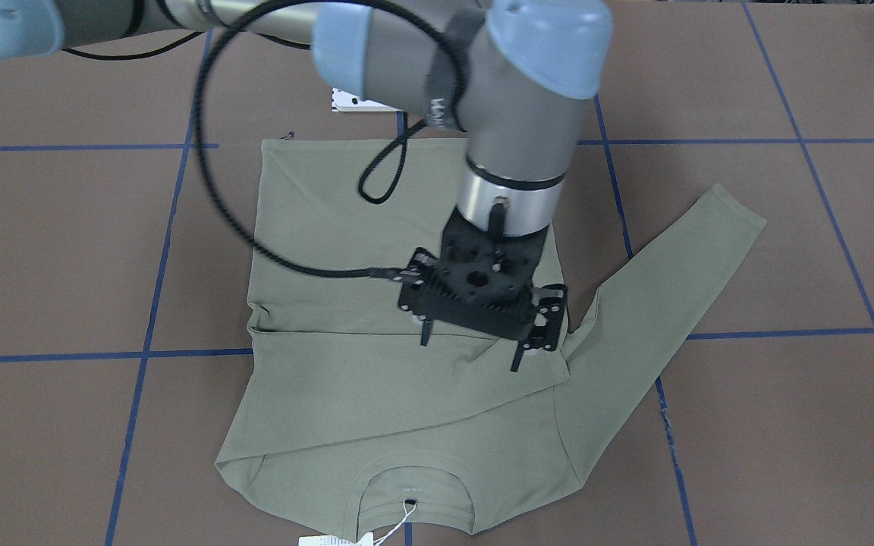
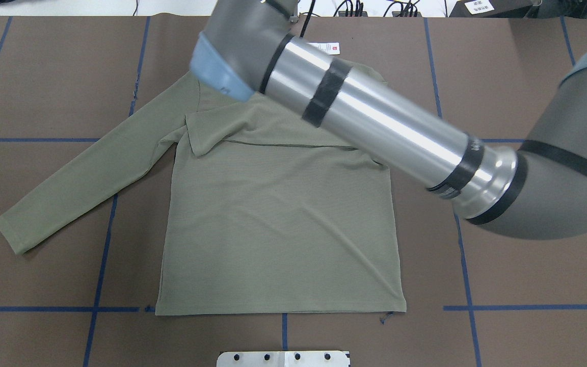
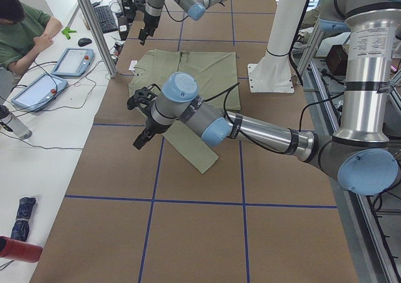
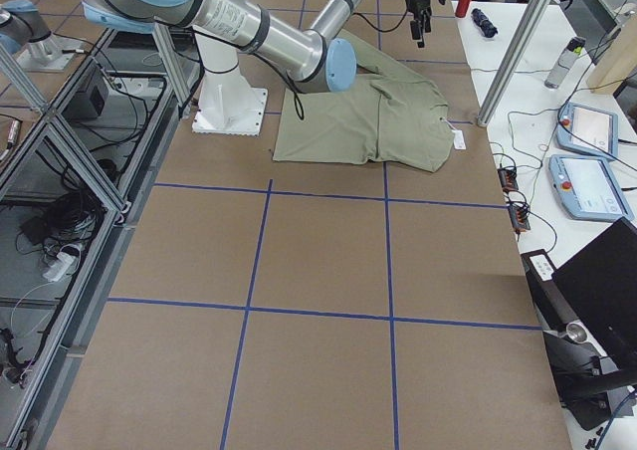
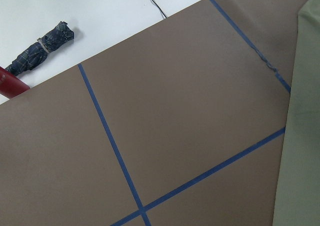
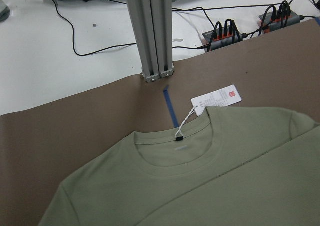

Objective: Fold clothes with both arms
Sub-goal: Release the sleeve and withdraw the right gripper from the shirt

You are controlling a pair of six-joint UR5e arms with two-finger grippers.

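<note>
The olive-green shirt (image 2: 273, 229) lies flat on the brown table, collar (image 6: 177, 153) toward the far side, with its white hang tag (image 6: 216, 98) beyond the collar. Its right sleeve (image 1: 376, 379) is folded across the body. Its left sleeve (image 2: 79, 173) lies stretched out on the table. My right gripper (image 1: 471, 347) hangs open and empty above the folded sleeve's cuff end. My left gripper (image 3: 139, 142) is in the air beside the left sleeve, and it is open. The left wrist view shows only the shirt's edge (image 5: 305, 136).
Blue tape lines (image 2: 105, 244) grid the table. A white base plate (image 2: 283, 358) sits at the near edge. An aluminium post (image 6: 150, 31) and cables stand beyond the collar. A folded umbrella (image 5: 42, 46) and a red bottle (image 5: 10, 83) lie off the table's left. An operator (image 3: 25, 26) sits there.
</note>
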